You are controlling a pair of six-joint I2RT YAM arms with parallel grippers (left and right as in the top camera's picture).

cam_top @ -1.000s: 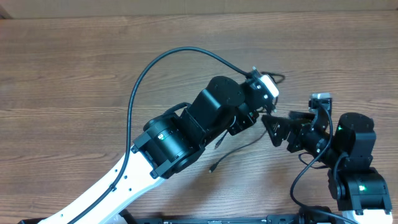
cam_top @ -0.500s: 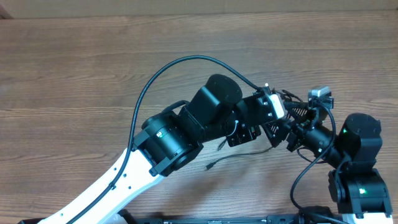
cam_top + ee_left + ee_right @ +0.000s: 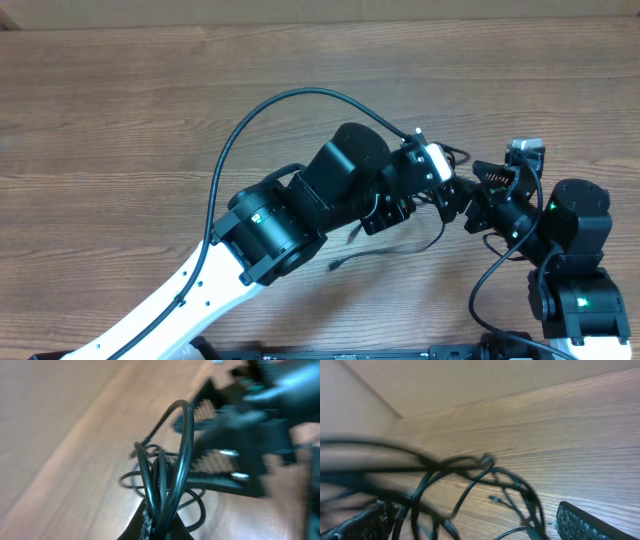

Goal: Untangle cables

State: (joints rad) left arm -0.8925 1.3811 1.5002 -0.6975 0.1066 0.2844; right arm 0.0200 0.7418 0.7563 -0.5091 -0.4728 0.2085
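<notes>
We log left gripper [image 3: 159,527], clenched on the cables [image 3: 161,480], shifted toward 6 o'clock; right gripper [image 3: 470,193], spread wide, now straddles them: second grasp near.

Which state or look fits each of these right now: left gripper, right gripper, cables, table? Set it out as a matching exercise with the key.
Things:
1. left gripper
2. right gripper
3. cables
4. table

States or looks:
A. brown wood grain
B. open wide
C. thin, black, looped in a tangle
D. shut, pinching black strands

Pairs: 1-D, 2-B, 3-C, 4-A
</notes>
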